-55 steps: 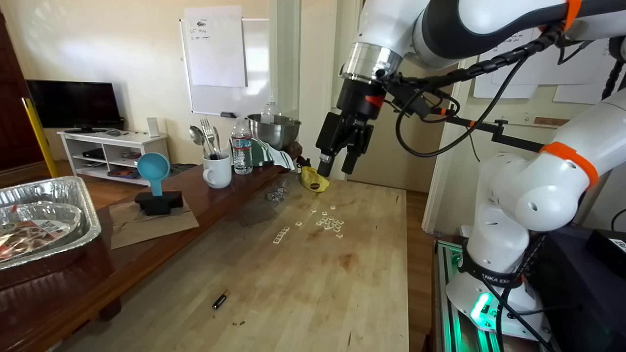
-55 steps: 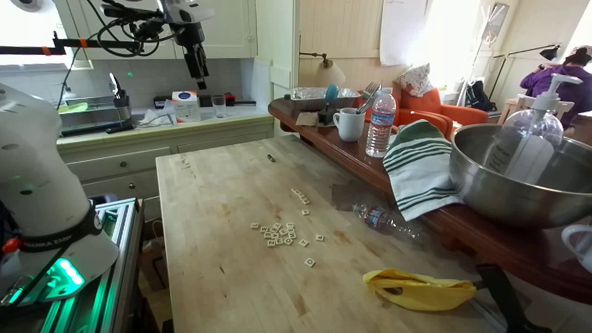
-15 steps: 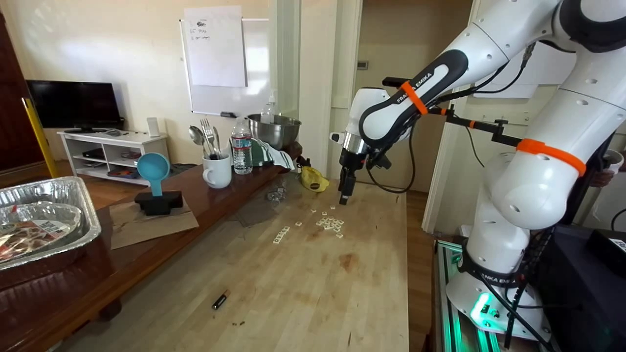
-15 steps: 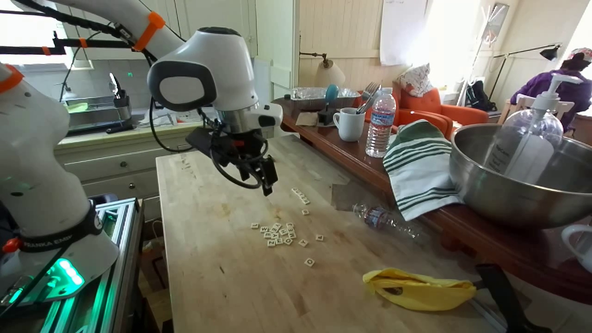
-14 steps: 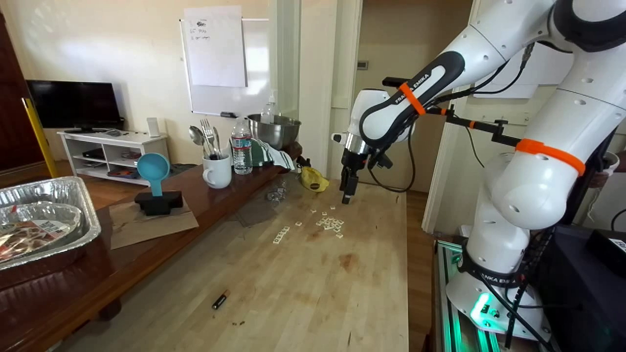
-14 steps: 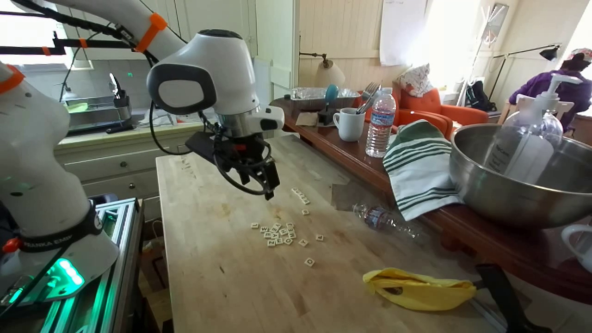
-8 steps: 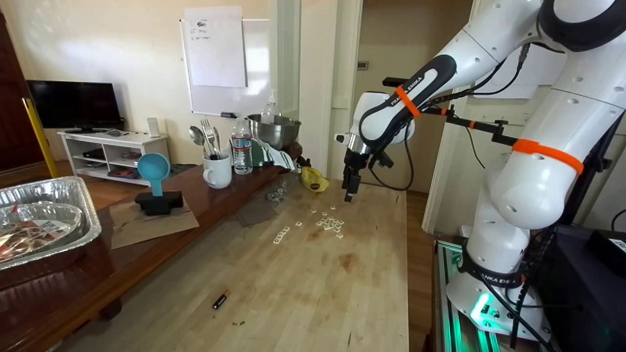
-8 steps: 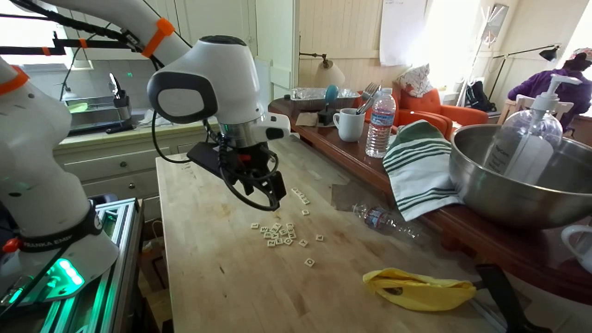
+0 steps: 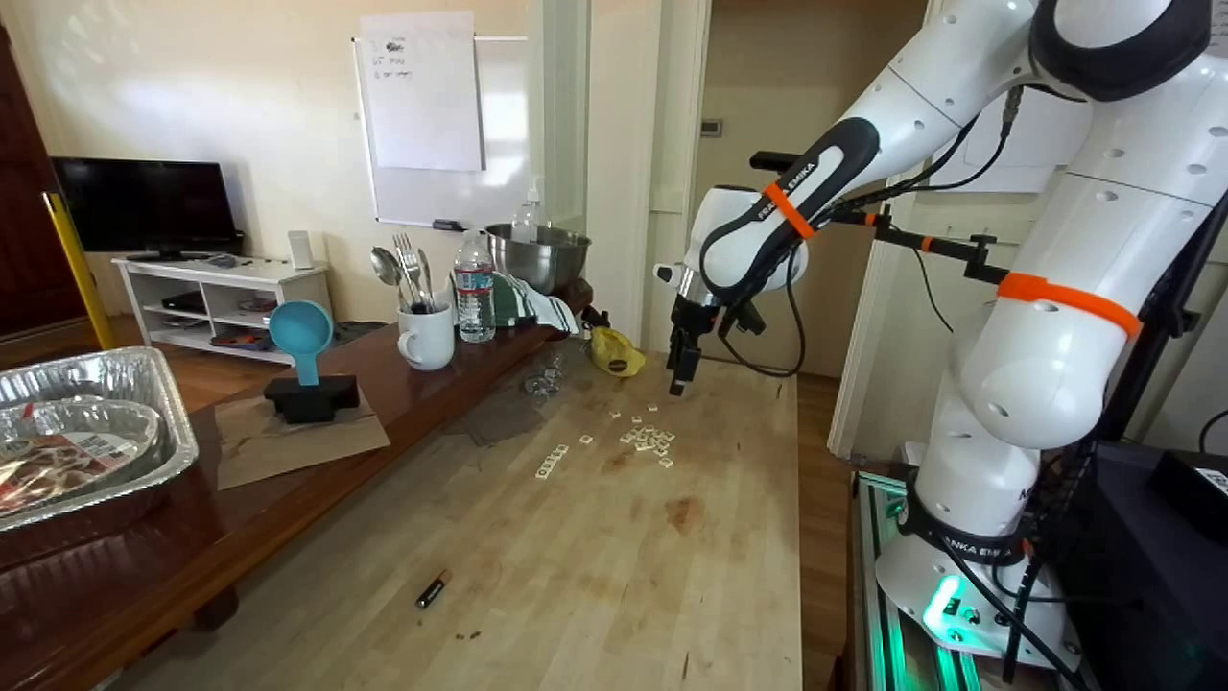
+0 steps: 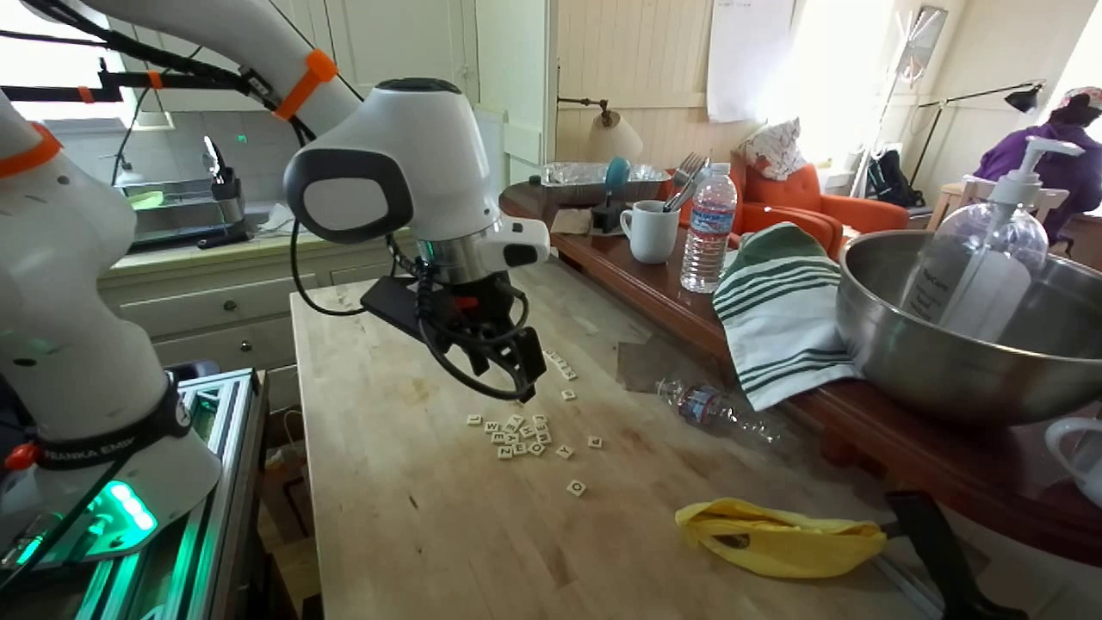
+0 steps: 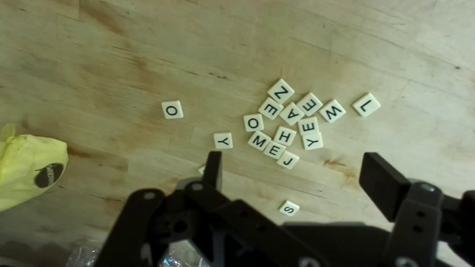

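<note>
Arm: bends over the wooden table
Gripper: points down, jaws wide apart
Letter tiles: lie lower, maybe quite near

Arm: glossy white shells, black trim, orange straps, white FRANKA EMIKA print partly under a strap. Bare-metal wrist collar, red patch below it. Black looped cables. Gripper matte black, blocky fingers, pale screw heads. Base has green light.
</note>
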You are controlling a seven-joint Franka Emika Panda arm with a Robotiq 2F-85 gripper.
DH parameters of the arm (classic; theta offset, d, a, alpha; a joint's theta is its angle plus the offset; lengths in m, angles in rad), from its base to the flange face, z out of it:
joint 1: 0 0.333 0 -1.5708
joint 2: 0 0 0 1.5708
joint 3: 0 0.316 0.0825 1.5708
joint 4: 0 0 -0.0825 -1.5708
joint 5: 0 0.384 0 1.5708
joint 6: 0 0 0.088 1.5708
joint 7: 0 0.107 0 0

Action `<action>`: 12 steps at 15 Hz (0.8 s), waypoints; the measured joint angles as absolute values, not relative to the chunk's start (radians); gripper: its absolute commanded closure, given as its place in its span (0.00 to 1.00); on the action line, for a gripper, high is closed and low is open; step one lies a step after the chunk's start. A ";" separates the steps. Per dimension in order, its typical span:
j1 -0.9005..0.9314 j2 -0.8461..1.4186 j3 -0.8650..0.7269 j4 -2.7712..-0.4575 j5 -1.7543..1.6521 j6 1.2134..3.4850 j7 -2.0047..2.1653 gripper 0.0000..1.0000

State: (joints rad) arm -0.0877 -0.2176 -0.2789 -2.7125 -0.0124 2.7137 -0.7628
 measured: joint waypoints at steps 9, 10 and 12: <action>-0.091 0.048 -0.288 -2.577 0.167 2.833 -0.895 1.00; -0.091 0.073 -0.281 -2.561 0.199 2.838 -0.918 1.00; -0.092 0.113 -0.269 -2.534 0.245 2.847 -0.952 1.00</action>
State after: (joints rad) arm -0.0924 0.1133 -0.2688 -2.5338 0.2445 2.8469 -0.9523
